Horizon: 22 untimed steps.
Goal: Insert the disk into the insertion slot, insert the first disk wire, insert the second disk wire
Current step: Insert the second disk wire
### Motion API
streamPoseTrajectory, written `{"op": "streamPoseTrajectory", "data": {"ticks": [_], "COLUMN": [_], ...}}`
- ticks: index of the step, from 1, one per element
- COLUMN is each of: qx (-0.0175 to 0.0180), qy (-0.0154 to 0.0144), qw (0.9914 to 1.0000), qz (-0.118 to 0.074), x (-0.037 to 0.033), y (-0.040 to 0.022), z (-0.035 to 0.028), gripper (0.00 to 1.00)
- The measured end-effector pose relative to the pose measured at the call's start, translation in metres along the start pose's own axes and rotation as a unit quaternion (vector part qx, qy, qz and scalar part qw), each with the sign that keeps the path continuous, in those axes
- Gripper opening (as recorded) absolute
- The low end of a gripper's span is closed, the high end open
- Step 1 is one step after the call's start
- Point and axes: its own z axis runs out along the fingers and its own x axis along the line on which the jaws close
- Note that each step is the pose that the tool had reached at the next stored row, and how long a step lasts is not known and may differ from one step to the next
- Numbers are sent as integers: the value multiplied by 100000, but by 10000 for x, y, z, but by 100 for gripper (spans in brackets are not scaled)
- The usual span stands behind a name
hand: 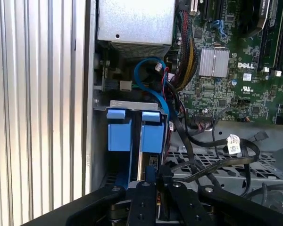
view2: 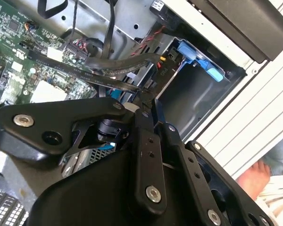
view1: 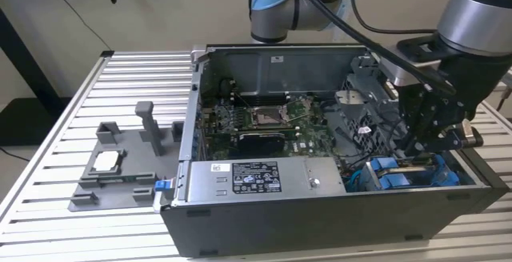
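Grey-and-blue insertion slot (view2: 194, 94), green motherboard (view2: 19, 42)

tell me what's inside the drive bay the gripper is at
Inside the insertion slot, two blue plastic pieces stand side by side, and a blue cable curves just beyond its rim. The gripper covers the slot's near end, so whatever sits there is hidden.
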Motion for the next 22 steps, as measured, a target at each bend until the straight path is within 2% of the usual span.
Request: {"op": "streamPoseTrajectory", "data": {"ticks": [9,16,22], "qx": [-241,-632,-716], "qy": [-76,-102,-32], "qw": [99998,99991,99972], "qz": [631,1160,2252], "x": [16,18,19], "y": [-32,-58,-63], "z": [35,72,87], "gripper": [16,16,16]}}
